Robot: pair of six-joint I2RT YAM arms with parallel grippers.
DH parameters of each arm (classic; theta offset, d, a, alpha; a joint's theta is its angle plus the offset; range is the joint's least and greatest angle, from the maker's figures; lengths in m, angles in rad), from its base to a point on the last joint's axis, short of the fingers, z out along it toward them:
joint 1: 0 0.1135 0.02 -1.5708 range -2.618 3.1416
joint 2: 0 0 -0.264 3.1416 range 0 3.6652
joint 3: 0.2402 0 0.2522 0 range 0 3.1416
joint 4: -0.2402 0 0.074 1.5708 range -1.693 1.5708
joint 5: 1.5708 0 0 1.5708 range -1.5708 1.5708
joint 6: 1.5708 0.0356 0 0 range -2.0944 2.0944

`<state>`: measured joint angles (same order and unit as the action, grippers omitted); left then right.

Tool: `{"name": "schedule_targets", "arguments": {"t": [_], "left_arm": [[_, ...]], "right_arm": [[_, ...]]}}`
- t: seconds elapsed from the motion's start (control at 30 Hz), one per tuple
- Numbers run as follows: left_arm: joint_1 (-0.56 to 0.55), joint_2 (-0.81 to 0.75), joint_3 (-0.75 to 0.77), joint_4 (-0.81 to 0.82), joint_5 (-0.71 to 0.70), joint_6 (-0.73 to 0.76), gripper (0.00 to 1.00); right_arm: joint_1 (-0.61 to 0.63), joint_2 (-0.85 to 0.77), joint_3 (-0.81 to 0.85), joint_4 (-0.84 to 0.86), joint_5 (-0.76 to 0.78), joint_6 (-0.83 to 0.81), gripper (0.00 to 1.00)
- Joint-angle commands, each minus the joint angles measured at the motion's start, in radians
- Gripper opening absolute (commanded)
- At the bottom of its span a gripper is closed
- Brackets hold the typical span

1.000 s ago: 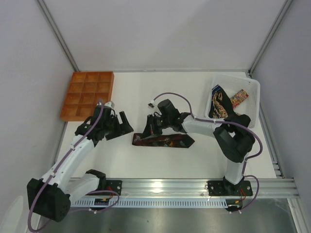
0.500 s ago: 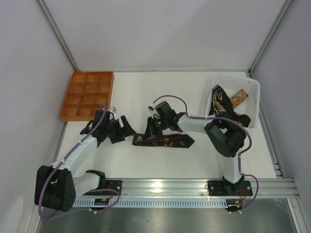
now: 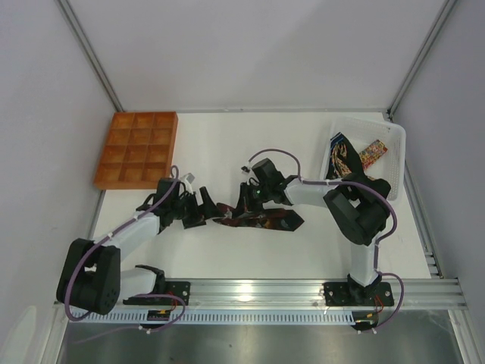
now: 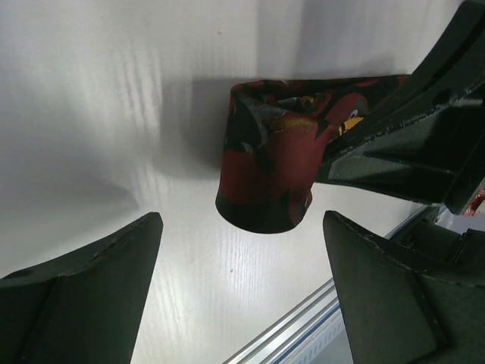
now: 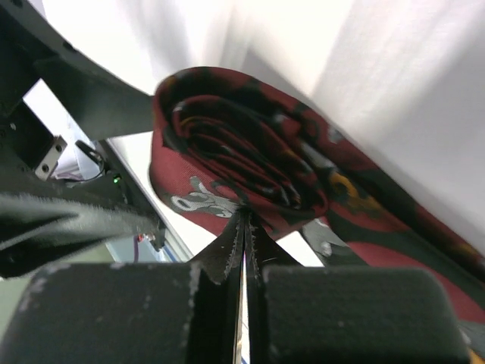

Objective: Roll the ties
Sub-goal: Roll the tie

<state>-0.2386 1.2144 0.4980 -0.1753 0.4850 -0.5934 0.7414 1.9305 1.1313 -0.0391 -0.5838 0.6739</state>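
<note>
One maroon fabric necktie with gold and multicoloured print (image 3: pixel 261 221) lies on the white table (image 3: pixel 227 144). Its left end is wound into a loose roll (image 4: pixel 265 171), and the flat tail runs rightward from that roll to a pointed tip.

Right gripper (image 5: pixel 244 220): closed tight, tips at the roll's edge. Whether a fold is nipped between them, we cannot tell.

Left gripper (image 4: pixel 241 221): spread wide, empty, just left of the roll, which sits in the gap ahead of it. We judge the left arm best placed to take the roll.

Count: one tie out; at least two more patterned ties (image 3: pixel 342 161) in the white plastic basket (image 3: pixel 390 130), well right of the roll; one orange twelve-cell tray (image 3: pixel 136 148), well left.
</note>
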Motion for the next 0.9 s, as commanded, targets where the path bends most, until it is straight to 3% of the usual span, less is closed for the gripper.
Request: {"name": "schedule_targets", "arguments": {"t": [0.0, 0.3, 0.6, 0.73, 0.77, 0.87], "left_arm": [[-0.045, 0.033, 0.016, 0.1, 0.02, 0.01, 0.93], [-0.07, 0.126, 0.065, 0.148, 0.006, 0.014, 0.93], [-0.082, 0.216, 0.178, 0.082, -0.008, 0.099, 0.92], [-0.114, 0.25, 0.191, 0.094, 0.01, 0.093, 0.81], [-0.122, 0.255, 0.194, 0.092, 0.01, 0.092, 0.73], [-0.148, 0.244, 0.197, 0.096, -0.002, 0.072, 0.63]], "right_arm": [[-0.023, -0.036, -0.018, -0.008, 0.01, -0.04, 0.0], [-0.034, -0.031, -0.025, 0.01, -0.013, -0.042, 0.0], [-0.053, -0.024, -0.022, 0.016, -0.021, -0.04, 0.0], [-0.057, -0.027, -0.021, 0.015, -0.022, -0.037, 0.0], [-0.057, -0.028, -0.019, 0.012, -0.016, -0.037, 0.0], [-0.059, -0.031, -0.024, 0.004, -0.008, -0.036, 0.0]]}}
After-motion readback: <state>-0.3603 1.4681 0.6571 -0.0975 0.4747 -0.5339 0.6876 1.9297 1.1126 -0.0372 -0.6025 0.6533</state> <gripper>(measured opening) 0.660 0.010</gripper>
